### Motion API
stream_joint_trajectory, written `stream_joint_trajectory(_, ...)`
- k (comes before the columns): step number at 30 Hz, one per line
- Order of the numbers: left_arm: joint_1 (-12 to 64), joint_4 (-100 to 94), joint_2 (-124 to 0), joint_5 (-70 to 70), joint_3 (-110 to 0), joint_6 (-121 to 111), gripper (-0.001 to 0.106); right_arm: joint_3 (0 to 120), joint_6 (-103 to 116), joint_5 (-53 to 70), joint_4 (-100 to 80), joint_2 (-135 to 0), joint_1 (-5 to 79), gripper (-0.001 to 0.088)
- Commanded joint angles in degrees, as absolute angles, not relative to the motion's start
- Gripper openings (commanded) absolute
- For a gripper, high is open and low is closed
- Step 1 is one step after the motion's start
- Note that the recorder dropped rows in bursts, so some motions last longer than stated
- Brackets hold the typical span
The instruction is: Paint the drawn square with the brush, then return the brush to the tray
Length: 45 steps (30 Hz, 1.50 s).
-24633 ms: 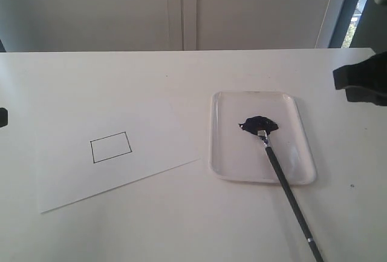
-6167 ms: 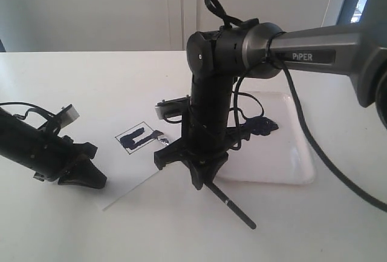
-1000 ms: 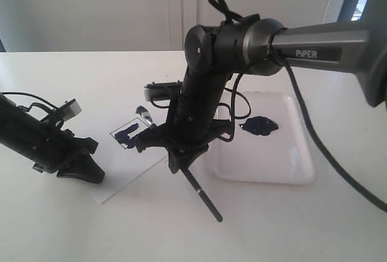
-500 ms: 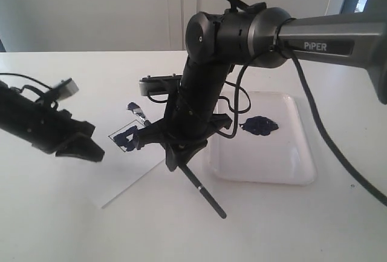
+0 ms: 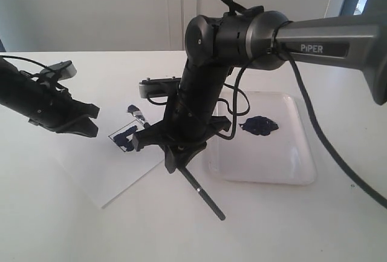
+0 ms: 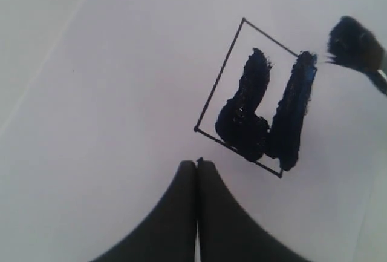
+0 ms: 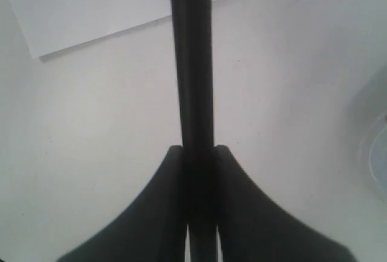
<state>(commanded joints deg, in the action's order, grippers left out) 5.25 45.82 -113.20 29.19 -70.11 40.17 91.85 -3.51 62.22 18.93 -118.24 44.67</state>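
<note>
The drawn square point(image 5: 125, 136) on the paper holds two dark blue strokes point(image 6: 266, 111). My right gripper point(image 5: 177, 155) is shut on the black handle of the brush point(image 7: 190, 62) near its middle, reaching across to the left of the tray point(image 5: 302, 153). The brush's handle end point(image 5: 208, 201) slants down toward the table front. Its wet bristles point(image 5: 135, 111) hover just beyond the square's far corner point(image 6: 354, 44). My left gripper point(image 5: 86, 131) is shut and empty, lifted over the paper just left of the square point(image 6: 197, 163).
The white paper sheet point(image 5: 115, 174) lies skewed under both arms, its edge showing in the right wrist view point(image 7: 121, 32). A dark paint blob point(image 5: 260, 124) sits in the tray's far half. The right arm's bulk stands between the square and the tray.
My left gripper rose off the paper. The right arm with the brush moved left from the tray, with the bristles just outside the square.
</note>
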Motion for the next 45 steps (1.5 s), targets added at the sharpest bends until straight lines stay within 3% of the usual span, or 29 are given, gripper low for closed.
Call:
stream_joint_trajectory(12, 5.2, 43.2, -113.5, 29.0, -70.1, 39.4, 0.000, 92.3, -5.8, 63.6, 21.3, -121.0, 44.7, 0.0000)
stream_joint_trajectory(26, 5.2, 43.2, -117.5, 31.4, -70.1, 38.6, 0.000, 103.3, -6.2, 70.0, 20.5, -127.2, 44.9, 0.0000)
stream_joint_trajectory(45, 5.2, 43.1, -117.6, 31.2, -70.1, 38.5, 0.000, 103.8, -4.4, 70.0, 13.1, -128.0, 48.0, 0.0000)
